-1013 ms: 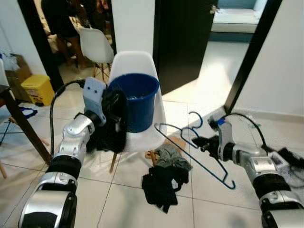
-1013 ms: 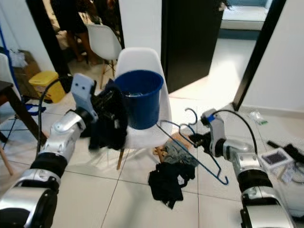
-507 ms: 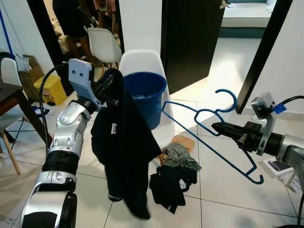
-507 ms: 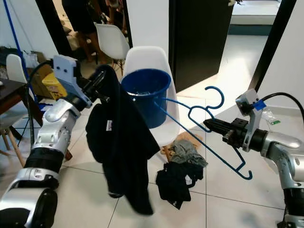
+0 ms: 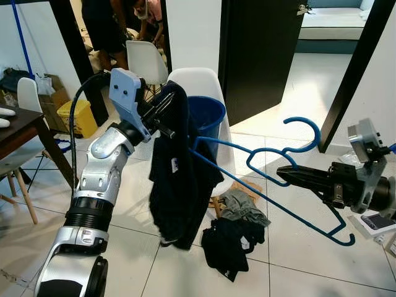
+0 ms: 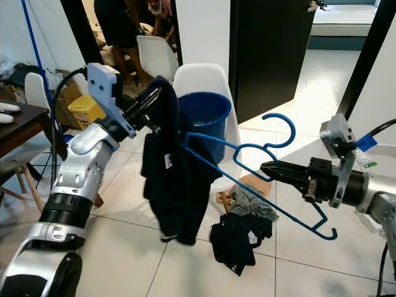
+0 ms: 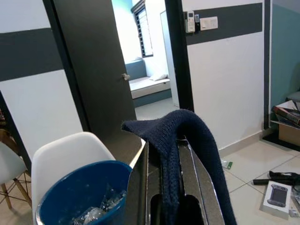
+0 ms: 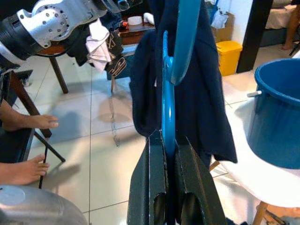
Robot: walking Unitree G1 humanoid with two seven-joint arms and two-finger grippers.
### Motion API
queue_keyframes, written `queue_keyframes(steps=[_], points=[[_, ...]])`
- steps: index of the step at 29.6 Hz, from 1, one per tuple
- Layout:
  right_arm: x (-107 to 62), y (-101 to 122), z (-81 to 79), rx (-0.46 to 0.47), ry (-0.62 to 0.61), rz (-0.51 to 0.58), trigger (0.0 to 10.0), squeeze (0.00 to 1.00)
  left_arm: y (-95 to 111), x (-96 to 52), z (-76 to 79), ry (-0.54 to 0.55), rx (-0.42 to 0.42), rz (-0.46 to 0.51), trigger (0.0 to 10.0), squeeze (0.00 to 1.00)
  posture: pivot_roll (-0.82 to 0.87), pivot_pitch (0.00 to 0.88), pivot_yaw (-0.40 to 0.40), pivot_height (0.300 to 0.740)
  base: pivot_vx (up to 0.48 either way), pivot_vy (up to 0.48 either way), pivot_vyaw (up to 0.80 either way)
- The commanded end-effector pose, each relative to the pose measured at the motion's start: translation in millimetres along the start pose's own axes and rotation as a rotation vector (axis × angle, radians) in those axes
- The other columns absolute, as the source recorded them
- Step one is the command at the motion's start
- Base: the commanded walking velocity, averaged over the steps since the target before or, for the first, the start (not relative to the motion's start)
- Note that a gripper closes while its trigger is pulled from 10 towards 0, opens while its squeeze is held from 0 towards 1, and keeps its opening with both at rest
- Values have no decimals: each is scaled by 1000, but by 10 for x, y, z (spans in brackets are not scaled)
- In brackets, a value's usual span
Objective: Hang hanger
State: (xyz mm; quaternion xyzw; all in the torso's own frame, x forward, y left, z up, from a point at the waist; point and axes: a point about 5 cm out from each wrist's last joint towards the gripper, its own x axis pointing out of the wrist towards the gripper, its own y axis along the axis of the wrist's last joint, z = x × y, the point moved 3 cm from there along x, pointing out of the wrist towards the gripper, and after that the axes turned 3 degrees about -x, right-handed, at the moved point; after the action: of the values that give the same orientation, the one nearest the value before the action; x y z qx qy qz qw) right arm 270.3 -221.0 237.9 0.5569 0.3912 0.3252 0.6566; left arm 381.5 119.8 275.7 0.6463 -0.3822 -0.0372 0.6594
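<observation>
Left gripper (image 5: pixel 166 110) was pinching a dark knit garment (image 5: pixel 179 179), which drooped limply in front of the round blue plastic bucket (image 6: pixel 207 117) on the white moulded chair (image 6: pixel 201 80). Right gripper (image 6: pixel 270 169) was clamped on the thin blue hanger (image 5: pixel 272 185), far tip seemingly poking into the fabric, hard to tell.

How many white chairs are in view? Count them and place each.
3. The middle chair holds the blue bucket; the doorway chair stands behind it; the left chair sits by the dark table. Others may be hidden behind the hanging garment.
</observation>
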Motion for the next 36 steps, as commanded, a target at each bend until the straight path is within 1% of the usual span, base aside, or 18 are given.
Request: queue_keyframes(steps=[1, 2, 3, 5, 6, 11, 12, 13, 15, 21, 24, 26, 28, 36], points=[[14, -16, -47, 4, 28, -17, 10000, 0, 48, -7, 27, -16, 5, 21, 10000, 0, -56, 0, 66, 740, 0, 0, 0], [-13, -66, -32, 2, 13, -55, 10000, 0, 29, -23, 37, -31, 28, 3, 10000, 0, -59, 0, 66, 740, 0, 0, 0], [-13, -66, -32, 2, 13, -55, 10000, 0, 29, -23, 37, -31, 28, 3, 10000, 0, -59, 0, 66, 740, 0, 0, 0], [-91, -133, -12, 4, -11, -110, 10000, 0, 7, -66, 44, -56, 60, -27, 10000, 0, -60, 0, 64, 740, 0, 0, 0], [-128, -134, -8, 4, -18, -119, 10000, 0, 9, -83, 39, -63, 67, -34, 10000, 0, -60, 0, 64, 740, 0, 0, 0], [-159, -124, -5, 3, -23, -120, 10000, 0, 16, -95, 31, -67, 69, -37, 10000, 0, -60, 0, 64, 740, 0, 0, 0], [-257, -120, 53, -10, -66, -139, 10000, 0, 12, -114, -14, -61, 97, -54, 10000, 0, -64, 0, 65, 740, 0, 0, 0], [-300, -118, 68, -13, -79, -147, 10000, 0, 10, -121, -32, -58, 110, -61, 10000, 0, -64, 0, 65, 740, 0, 0, 0], [-326, -105, 53, -18, -74, -148, 10000, 0, 13, -124, -39, -57, 117, -63, 10000, 0, -65, 0, 65, 740, 0, 0, 0], [-331, -52, -43, -29, -22, -121, 10000, 0, 19, -115, -6, -62, 117, -58, 10000, 0, -67, 0, 63, 740, 0, 0, 0], [-358, -32, -104, -37, 15, -120, 10000, 0, 2, -105, 50, -81, 116, -64, 10000, 0, -68, 0, 63, 740, 0, 0, 0], [-363, -23, -114, -38, 22, -119, 10000, 0, -1, -105, 58, -83, 116, -65, 10000, 0, -69, 0, 63, 740, 0, 0, 0], [-345, 25, -164, -45, 56, -101, 10000, 0, -3, -102, 76, -87, 114, -64, 10000, 0, -69, 0, 63, 740, 0, 0, 0], [-337, 56, -172, -56, 77, -82, 10000, 0, -7, -104, 90, -91, 113, -64, 10000, 0, -68, 0, 58, 740, 0, 0, 0]])
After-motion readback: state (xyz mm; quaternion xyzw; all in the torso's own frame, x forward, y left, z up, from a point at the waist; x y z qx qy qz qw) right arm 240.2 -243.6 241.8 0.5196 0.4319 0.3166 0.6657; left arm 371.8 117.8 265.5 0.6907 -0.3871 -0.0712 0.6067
